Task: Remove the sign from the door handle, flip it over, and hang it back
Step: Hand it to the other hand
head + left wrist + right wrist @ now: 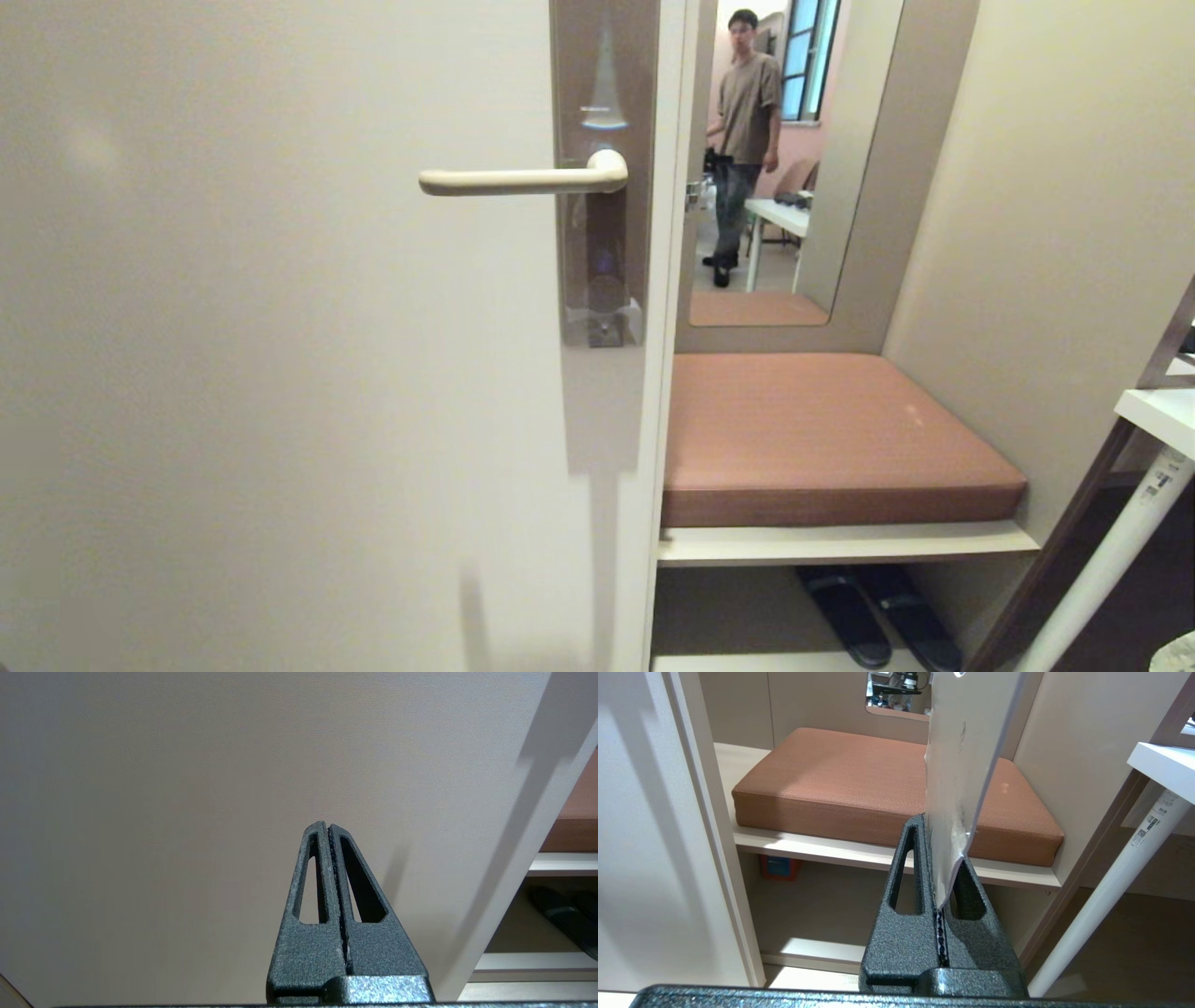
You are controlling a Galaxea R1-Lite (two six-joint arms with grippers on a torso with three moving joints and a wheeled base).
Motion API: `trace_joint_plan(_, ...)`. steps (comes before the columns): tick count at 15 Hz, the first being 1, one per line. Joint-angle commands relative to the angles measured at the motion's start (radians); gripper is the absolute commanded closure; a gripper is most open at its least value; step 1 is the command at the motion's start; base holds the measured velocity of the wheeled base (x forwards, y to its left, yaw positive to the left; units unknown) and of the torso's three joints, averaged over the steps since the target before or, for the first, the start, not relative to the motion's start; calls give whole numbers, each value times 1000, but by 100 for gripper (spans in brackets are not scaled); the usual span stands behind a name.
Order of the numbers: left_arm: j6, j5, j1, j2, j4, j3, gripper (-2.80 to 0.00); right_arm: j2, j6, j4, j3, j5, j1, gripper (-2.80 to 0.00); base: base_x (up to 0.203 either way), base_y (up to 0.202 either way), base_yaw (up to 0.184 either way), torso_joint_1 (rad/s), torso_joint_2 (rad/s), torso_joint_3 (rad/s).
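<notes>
The cream door handle (523, 180) juts out level from its brownish-grey backplate (607, 84) on the pale door, with nothing hanging on it. Neither arm shows in the head view. In the right wrist view my right gripper (936, 851) is shut on the lower edge of the sign (962, 742). The sign stands up from the fingers almost edge-on, showing a pale white face. It is held low, in front of the cushioned bench and away from the handle. My left gripper (328, 826) is shut and empty, pointing at the bare door panel.
The door's edge (658, 420) runs down the middle. To its right is a brown cushion (822, 429) on a shelf, with dark slippers (878, 616) beneath. A mirror (794, 308) reflects a standing person (747, 112). A white table with a slanted leg (1111, 551) stands at the far right.
</notes>
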Motion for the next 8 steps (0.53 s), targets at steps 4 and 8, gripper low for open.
trace_joint_plan(4, -1, 0, 0, 0, 1, 0, 0, 0, -1, 0, 0, 1, 0, 0, 0, 0, 0, 0, 0, 0)
trace_joint_plan(8, 2, -3, 0, 0, 1, 0, 0, 0, -1, 0, 0, 1, 0, 0, 0, 0, 0, 0, 0, 0)
